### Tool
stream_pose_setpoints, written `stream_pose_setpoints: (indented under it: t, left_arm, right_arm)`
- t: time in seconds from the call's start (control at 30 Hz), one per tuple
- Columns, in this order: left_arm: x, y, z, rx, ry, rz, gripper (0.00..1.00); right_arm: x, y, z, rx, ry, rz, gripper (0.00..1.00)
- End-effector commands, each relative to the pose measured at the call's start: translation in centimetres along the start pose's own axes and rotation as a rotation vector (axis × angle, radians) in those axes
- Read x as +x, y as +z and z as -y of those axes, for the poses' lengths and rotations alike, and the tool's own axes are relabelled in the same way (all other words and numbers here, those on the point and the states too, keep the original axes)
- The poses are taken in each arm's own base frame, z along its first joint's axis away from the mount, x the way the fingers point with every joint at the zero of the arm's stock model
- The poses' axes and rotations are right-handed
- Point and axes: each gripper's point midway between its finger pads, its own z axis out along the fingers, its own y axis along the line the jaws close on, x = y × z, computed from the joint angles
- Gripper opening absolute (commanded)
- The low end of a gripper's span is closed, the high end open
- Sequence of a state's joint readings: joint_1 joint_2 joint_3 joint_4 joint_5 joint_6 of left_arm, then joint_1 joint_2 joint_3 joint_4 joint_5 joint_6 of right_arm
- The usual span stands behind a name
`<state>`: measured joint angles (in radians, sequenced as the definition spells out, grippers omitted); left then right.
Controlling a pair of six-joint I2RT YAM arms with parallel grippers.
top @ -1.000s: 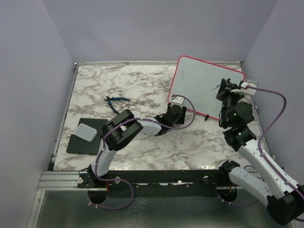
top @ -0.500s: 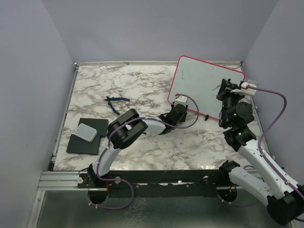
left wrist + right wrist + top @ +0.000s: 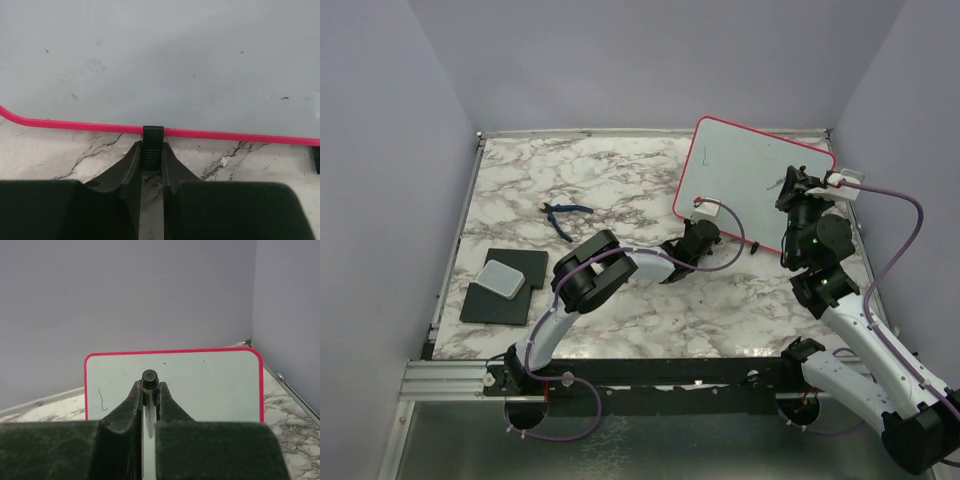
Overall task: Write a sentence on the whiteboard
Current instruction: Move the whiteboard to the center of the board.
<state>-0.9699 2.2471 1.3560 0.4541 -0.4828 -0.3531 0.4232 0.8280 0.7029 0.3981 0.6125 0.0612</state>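
Up in the far right corner of the marble table (image 3: 520, 180) lies the board (image 3: 750, 175), flat and turned at a slant, its pink frame bright against the stone. The left gripper (image 3: 151, 146) is right at the board's near edge, jaws pinched almost shut on a small black clip (image 3: 153, 132) that sits on the frame, the ribbed piece caught between the fingers. A second clip (image 3: 756, 246) shows further along that same edge. Over on the right side, the right gripper (image 3: 149, 390) is clamped tight on a marker (image 3: 149, 378), jaws closed down to the barrel's width, its black end poking up between the fingertips, held above the board's right part. The writing surface is nearly bare: one thin dark stroke (image 3: 102, 400) near its far left corner. Well away on the left, blue-handled pliers (image 3: 565, 212), and a dark pad (image 3: 520, 265) with a grey block (image 3: 502, 279) on it.
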Motion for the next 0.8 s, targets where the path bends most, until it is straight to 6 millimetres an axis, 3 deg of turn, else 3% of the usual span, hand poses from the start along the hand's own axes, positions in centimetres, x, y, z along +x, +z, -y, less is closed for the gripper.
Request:
stream_pose_setpoints:
  t: [0.0, 0.07, 0.37, 0.57, 0.77]
  left_arm:
    - [1.9, 0.0, -1.2, -0.075, 0.019, -0.032, 0.06]
    - [1.9, -0.4, -1.4, -0.094, 0.02, -0.026, 0.0]
    - [2.6, -3.8, -3.1, -0.237, 0.034, 0.017, 0.0]
    - [4.8, -7.1, -4.3, -0.282, -0.057, 0.002, 0.0]
    - [7.3, -11.1, -4.0, -0.3, -0.107, -0.023, 0.0]
  right_arm:
    - [0.3, -0.2, 0.7, 0.023, -0.006, -0.007, 0.01]
    - [0.4, -0.3, 0.7, 0.023, -0.007, -0.009, 0.01]
    - [0.6, -0.3, 0.7, 0.017, -0.007, -0.013, 0.01]
    - [1.0, -0.4, 0.5, 0.01, -0.006, -0.022, 0.01]
    - [0.7, -0.6, 0.4, -0.004, 0.011, -0.022, 0.01]
